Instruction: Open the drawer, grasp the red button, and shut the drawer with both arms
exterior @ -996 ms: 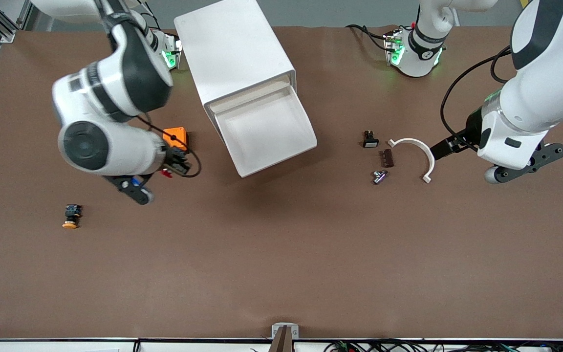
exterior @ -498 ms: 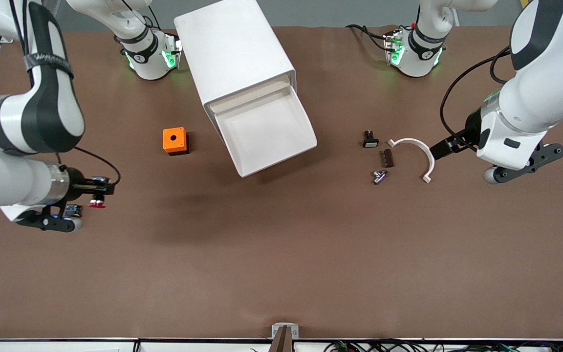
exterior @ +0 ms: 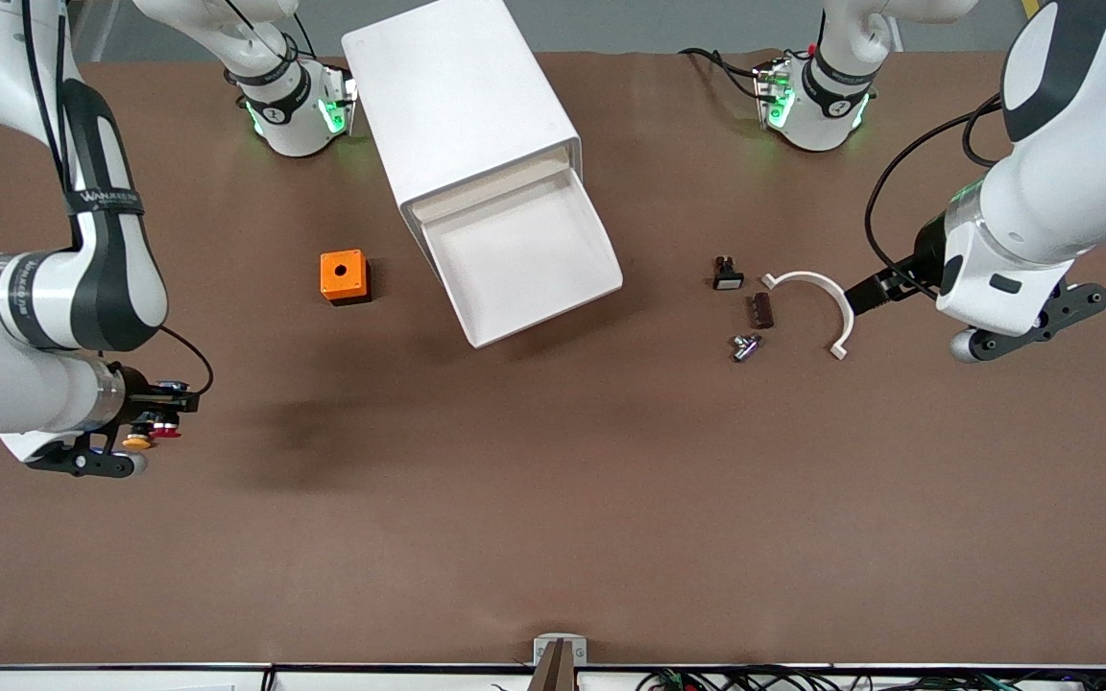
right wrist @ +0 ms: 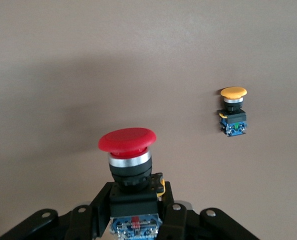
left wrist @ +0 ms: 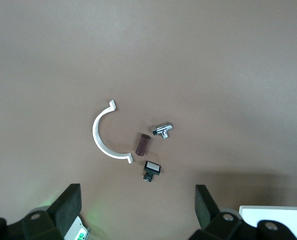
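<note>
The white cabinet [exterior: 462, 106] stands at the table's middle with its drawer [exterior: 524, 254] pulled out and empty. My right gripper [exterior: 167, 415] is shut on the red-capped button [exterior: 167, 431] and holds it over the table at the right arm's end, just above the orange-yellow button [exterior: 137, 441]. In the right wrist view the red button [right wrist: 127, 141] stands upright between the fingers of my right gripper [right wrist: 136, 207]. My left gripper [exterior: 862, 296] waits open and empty in the air beside a white curved clip [exterior: 817, 293]; it also shows in the left wrist view [left wrist: 137, 210].
An orange cube with a hole [exterior: 343, 275] sits beside the cabinet toward the right arm's end. The orange-yellow button [right wrist: 233, 114] lies on the table below. A small black switch [left wrist: 151, 169], a brown block [left wrist: 142, 144], a metal fitting [left wrist: 163, 130] and the clip [left wrist: 102, 137] lie near my left gripper.
My right arm has carried the red button from beside the orange cube toward the right arm's end of the table, to above the orange-yellow button. The left arm has not moved.
</note>
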